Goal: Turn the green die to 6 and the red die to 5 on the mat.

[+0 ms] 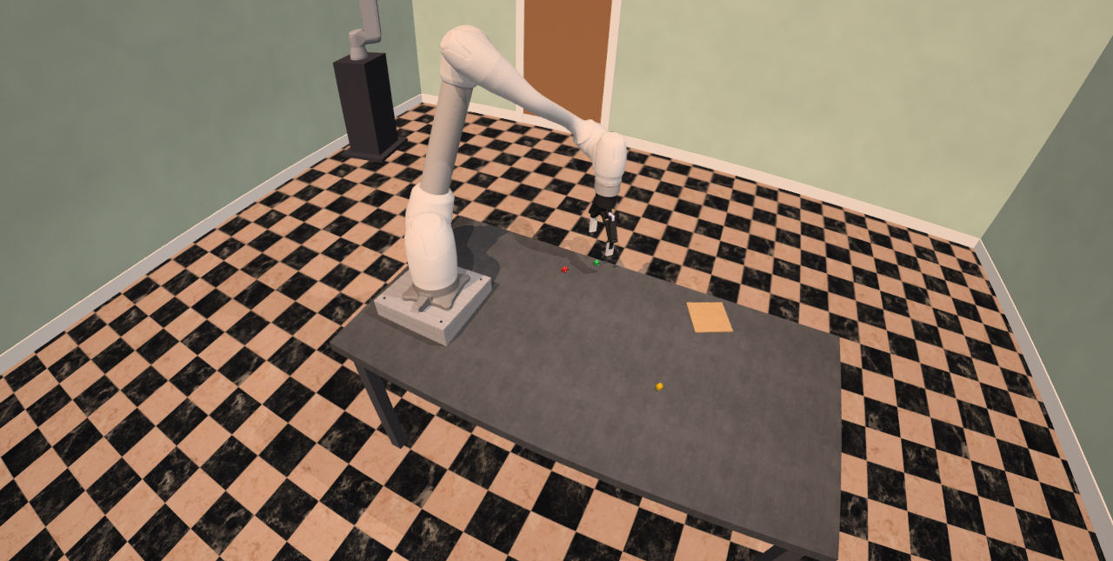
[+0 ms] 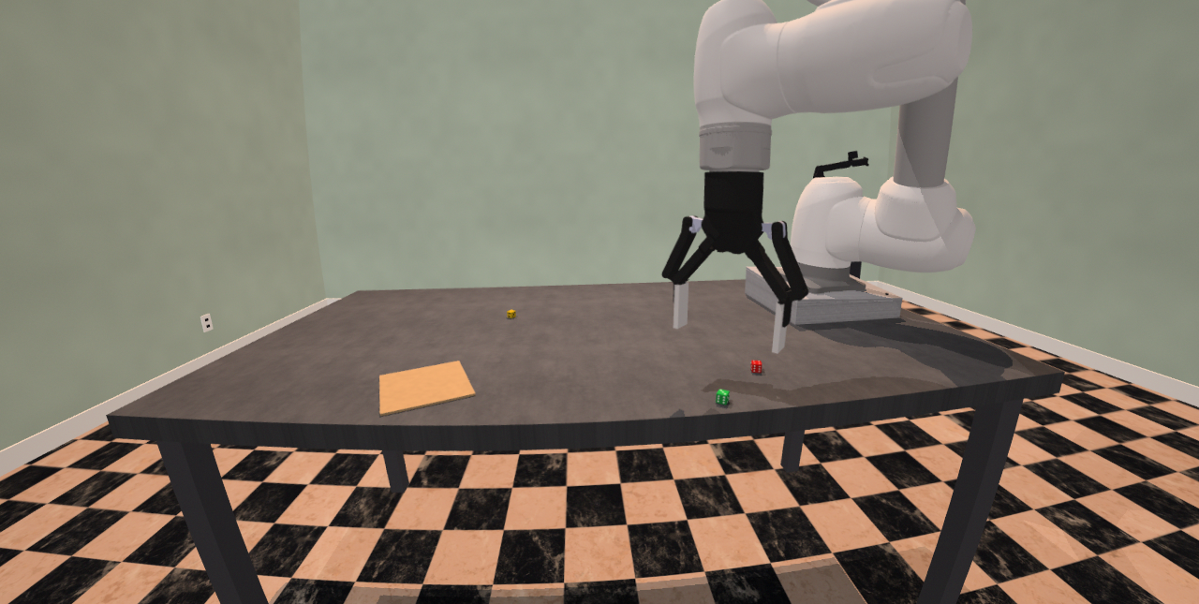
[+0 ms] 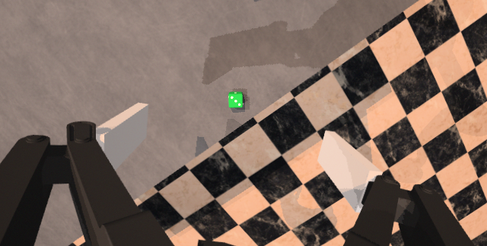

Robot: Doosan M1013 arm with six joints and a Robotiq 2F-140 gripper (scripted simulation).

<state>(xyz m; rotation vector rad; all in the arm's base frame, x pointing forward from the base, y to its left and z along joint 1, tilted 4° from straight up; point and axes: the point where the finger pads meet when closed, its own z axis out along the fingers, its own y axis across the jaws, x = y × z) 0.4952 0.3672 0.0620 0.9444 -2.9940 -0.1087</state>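
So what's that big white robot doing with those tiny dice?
The robot arm holds its open gripper above the green die, close to the table's edge, and it grips nothing. The green die shows three dots on top, and the red die beside it shows four. Both need turning and moving onto the orange mat, which has no die on it. The yellow die sits far off by itself.
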